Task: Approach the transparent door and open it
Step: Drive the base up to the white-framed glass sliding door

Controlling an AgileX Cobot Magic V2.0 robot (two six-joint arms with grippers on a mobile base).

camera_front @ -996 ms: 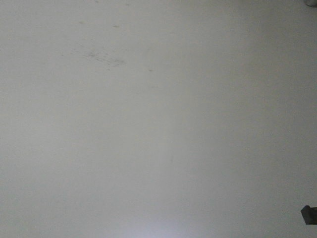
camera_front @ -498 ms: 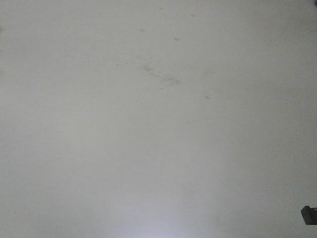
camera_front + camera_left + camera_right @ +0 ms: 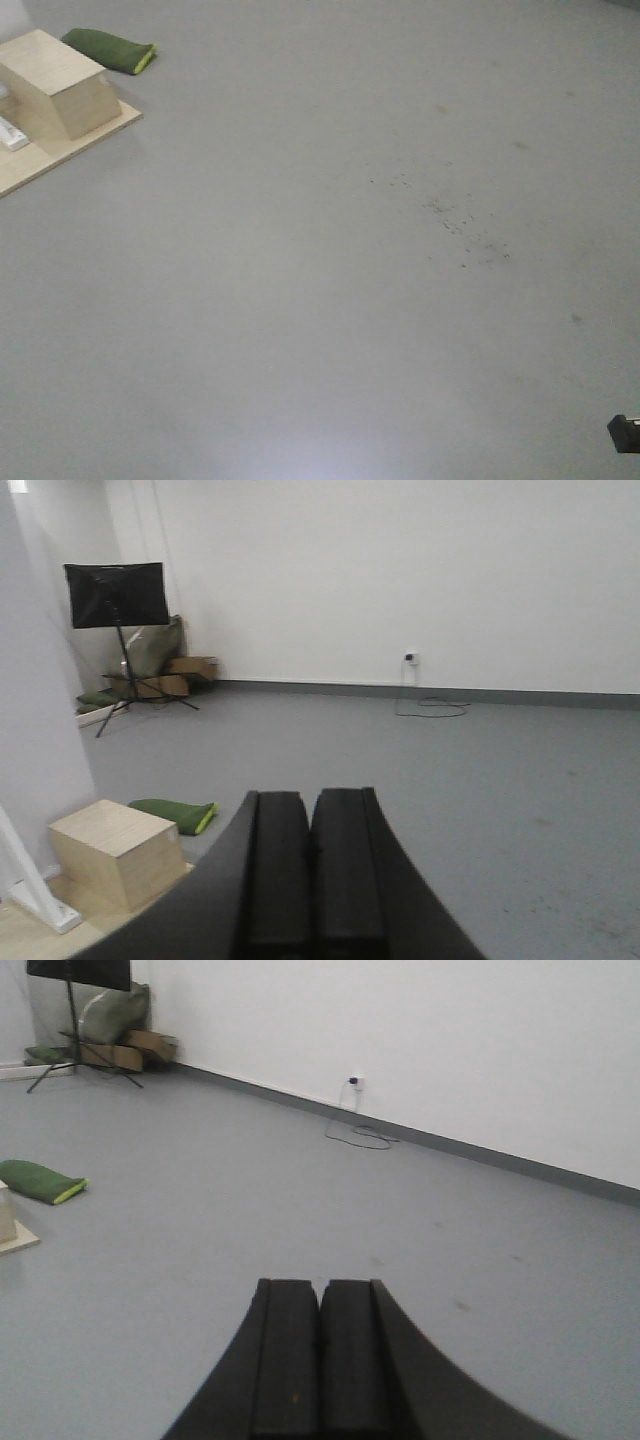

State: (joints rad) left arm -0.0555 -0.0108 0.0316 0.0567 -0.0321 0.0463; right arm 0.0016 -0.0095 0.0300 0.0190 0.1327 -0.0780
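Observation:
The transparent door's white frame shows at the lower left of the left wrist view. My left gripper [image 3: 310, 798] is shut and empty, its black pads pressed together, pointing over grey floor toward a white wall. My right gripper [image 3: 320, 1285] is also shut and empty, pointing over the same grey floor toward the white wall. Neither gripper shows in the front view.
A pale wooden box [image 3: 55, 85] on a wooden board [image 3: 40, 160] stands at the front view's upper left, with a green cushion [image 3: 108, 50] behind it. The box [image 3: 115, 850] shows left of my left gripper. A black stand [image 3: 115, 595] and boxes sit in the far corner. A cable [image 3: 360, 1135] lies by the wall socket.
The front view has swung: the floor speckles have drifted right, and the wooden box, board and green cushion have come into view at the upper left. The picture has darkened.

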